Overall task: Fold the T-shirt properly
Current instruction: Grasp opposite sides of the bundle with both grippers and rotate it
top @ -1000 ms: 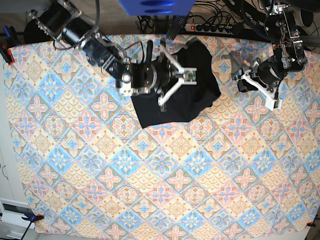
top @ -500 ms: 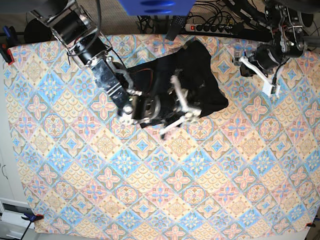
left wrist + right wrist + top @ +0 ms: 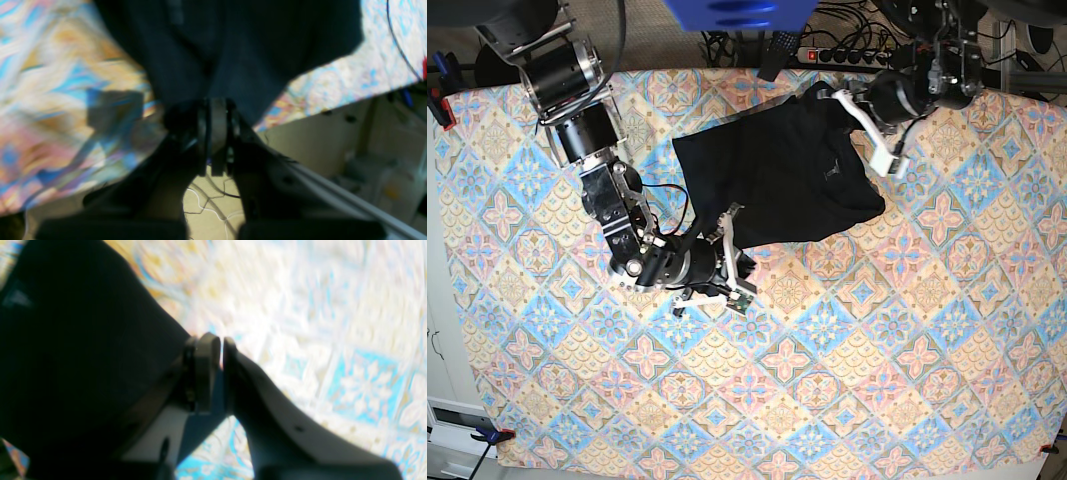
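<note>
Black T-shirt (image 3: 782, 180) lying crumpled in upper centre of base view, on patterned tablecloth (image 3: 877, 380) covering the whole table.

Right gripper (image 3: 739, 272) at lower left edge of shirt in base view, left of frame centre. In right wrist view, right gripper (image 3: 222, 348) with fingertips drawn nearly together, only a thin slit between pads; black cloth (image 3: 83, 350) filling left half of frame and reaching left finger (image 3: 206, 353). Cloth between the pads not confirmable: view blurred. Bright tablecloth (image 3: 333, 340) across right half of that frame.

Left gripper (image 3: 897, 150) at upper right edge of shirt in base view, near sleeve. In left wrist view, left gripper (image 3: 217, 110) with jaws together, black shirt fabric (image 3: 233, 50) hanging down from top of frame and meeting the fingertips; appears pinched on the shirt edge. Tablecloth (image 3: 66, 100) at left and upper right of that frame, blurred; table edge and floor at lower right.

Power strip (image 3: 852, 55) and cables beyond the table's far edge, top of base view.
</note>
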`<state>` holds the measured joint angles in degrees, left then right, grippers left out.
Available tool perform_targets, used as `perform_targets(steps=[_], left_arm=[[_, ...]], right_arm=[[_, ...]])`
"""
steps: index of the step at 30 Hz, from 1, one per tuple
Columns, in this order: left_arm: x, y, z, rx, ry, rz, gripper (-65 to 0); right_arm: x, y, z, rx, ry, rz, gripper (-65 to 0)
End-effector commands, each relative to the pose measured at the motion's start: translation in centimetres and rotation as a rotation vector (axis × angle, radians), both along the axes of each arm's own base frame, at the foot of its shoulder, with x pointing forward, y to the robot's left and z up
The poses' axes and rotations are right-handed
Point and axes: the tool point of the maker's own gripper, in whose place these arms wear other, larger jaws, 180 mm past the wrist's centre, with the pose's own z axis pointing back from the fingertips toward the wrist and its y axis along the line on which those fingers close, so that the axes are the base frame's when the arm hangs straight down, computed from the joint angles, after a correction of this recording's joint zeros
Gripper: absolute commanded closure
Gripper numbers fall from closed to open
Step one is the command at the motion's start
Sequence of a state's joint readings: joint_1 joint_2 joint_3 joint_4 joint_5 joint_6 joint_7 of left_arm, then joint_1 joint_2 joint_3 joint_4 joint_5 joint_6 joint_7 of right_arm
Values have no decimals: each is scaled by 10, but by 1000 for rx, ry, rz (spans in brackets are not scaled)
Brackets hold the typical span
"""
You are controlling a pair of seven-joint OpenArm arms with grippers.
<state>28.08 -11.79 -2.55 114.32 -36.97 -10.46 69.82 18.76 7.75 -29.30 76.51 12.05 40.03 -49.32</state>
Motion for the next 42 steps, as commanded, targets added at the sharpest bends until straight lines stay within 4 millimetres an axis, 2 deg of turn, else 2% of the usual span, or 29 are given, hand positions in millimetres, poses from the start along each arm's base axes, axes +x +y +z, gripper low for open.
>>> perform_targets(steps=[1, 5, 8, 9, 13, 17, 21, 24, 32, 37, 40, 42], left_arm=[[1, -3, -1, 5, -9, -3, 0], [1, -15, -9, 40, -26, -28, 0], [5, -22, -12, 74, -58, -56, 0], [5, -24, -16, 87, -55, -73, 0], [5, -27, -36, 111, -12, -106, 0], [11, -20, -49, 135, 14, -100, 0], [25, -3, -57, 190, 8, -109, 0], [42, 10, -56, 243, -46, -106, 0], [85, 34, -60, 340, -90, -101, 0], [130, 37, -40, 356, -188, -79, 0], [156, 27, -24, 351, -259, -96, 0], [169, 27, -21, 370, -275, -106, 0]], right_arm=[[19, 7, 22, 45, -50, -2, -51], [33, -4, 11, 14, -10, -31, -51], [32, 11, 2, 53, 31, -35, -51], [34, 10, -3, 52, 41, -41, -51], [38, -2, -29, -35, 60, -51, -51], [30, -12, -56, -153, 82, -29, -51], [26, -19, -63, -197, 84, -22, -51], [6, -41, -81, -249, 130, -31, -51], [-45, -93, -93, -362, 125, -20, -50], [-87, -98, -94, -390, 128, 14, -50], [-104, -98, -88, -394, 111, 34, -50], [-112, -98, -84, -399, 105, 43, -49]])
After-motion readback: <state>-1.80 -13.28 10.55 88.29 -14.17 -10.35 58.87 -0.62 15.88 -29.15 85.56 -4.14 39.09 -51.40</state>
